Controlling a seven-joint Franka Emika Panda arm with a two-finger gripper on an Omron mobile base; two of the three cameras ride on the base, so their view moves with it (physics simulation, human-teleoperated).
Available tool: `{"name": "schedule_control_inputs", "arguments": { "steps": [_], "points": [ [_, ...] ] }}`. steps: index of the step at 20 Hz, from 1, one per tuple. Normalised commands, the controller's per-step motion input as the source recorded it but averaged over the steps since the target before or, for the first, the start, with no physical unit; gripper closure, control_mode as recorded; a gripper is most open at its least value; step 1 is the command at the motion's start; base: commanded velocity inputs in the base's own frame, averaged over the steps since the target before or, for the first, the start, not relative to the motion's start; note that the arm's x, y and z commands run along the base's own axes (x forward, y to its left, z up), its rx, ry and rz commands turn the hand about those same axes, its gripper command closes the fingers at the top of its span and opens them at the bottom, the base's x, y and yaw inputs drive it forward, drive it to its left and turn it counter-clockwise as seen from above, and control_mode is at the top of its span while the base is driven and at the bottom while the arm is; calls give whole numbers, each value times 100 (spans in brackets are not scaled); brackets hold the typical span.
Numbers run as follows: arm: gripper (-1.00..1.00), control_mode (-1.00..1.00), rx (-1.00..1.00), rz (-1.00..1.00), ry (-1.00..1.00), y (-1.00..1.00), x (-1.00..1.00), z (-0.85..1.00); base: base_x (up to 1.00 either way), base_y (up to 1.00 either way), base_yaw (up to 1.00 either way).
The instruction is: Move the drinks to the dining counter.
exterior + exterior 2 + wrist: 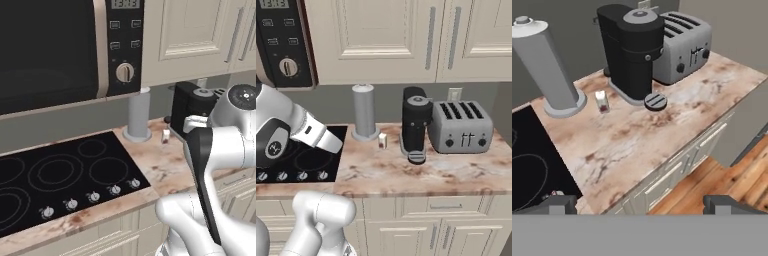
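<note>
Our end effector (640, 202) hangs above the worktop (662, 125) with its jaws spread wide and nothing between them. One small whitish bottle (602, 101) stands upright on the marbled surface, between the grey cylinder (549, 65) and the black coffee machine (634, 50), close to both. We judge it light, rigid and easily toppled, so we would pinch its body low, from the open front side.
</note>
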Motion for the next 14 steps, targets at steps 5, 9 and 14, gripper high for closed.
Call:
{"name": "schedule_control_inputs", "arguments": {
  "steps": [5, 9, 14],
  "points": [
    [-100, 100, 0, 0, 0, 0, 0, 0, 20, -3, -16],
    [-100, 100, 0, 0, 0, 0, 0, 0, 33, -2, -20],
    [-100, -100, 6, -15, 0, -3, 15, -10, 8, 0, -5]
  ]
}}
